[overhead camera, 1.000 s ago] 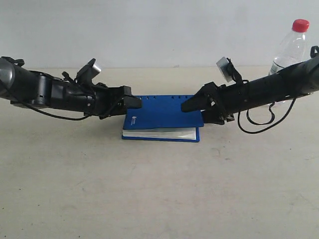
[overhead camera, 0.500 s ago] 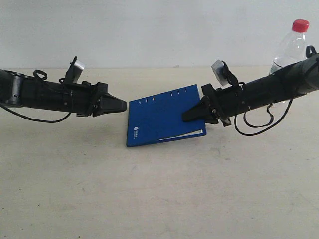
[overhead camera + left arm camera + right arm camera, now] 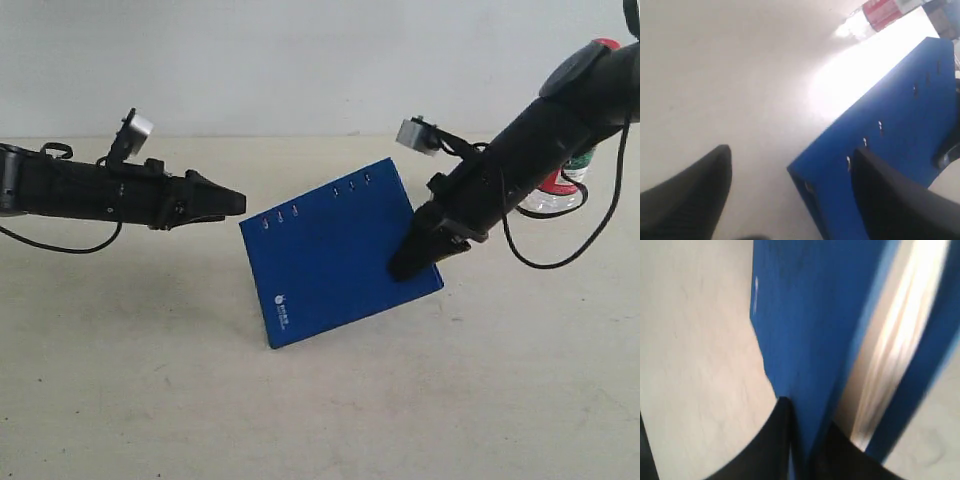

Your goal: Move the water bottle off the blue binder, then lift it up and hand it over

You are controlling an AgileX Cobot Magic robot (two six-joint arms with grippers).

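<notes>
**A:** Blue filled the middle of the scene: the flat, deep-blue, rectangular ring binder (image 3: 330, 255), tipped up from the pale desk (image 3: 320, 410). Why was it slanted?

**B:** The right jaws were clamped on its cover edge, with the cover pinched between them and the white pages (image 3: 890, 340) showing alongside. Held by one side only, it hung at a tilt.

**A:** And the small, clear plastic, red-capped water bottle (image 3: 553, 190)?

**B:** It was off the binder, on the desk well to the right of it, and mostly hidden by the right arm (image 3: 520, 150). That step looked finished.

**A:** The left jaws?

**B:** They were spread apart and empty, just beside the binder's upper corner without touching it. I'd judge they were waiting there to receive it. With a one-edge grip, though, the pages could swing open.
</notes>
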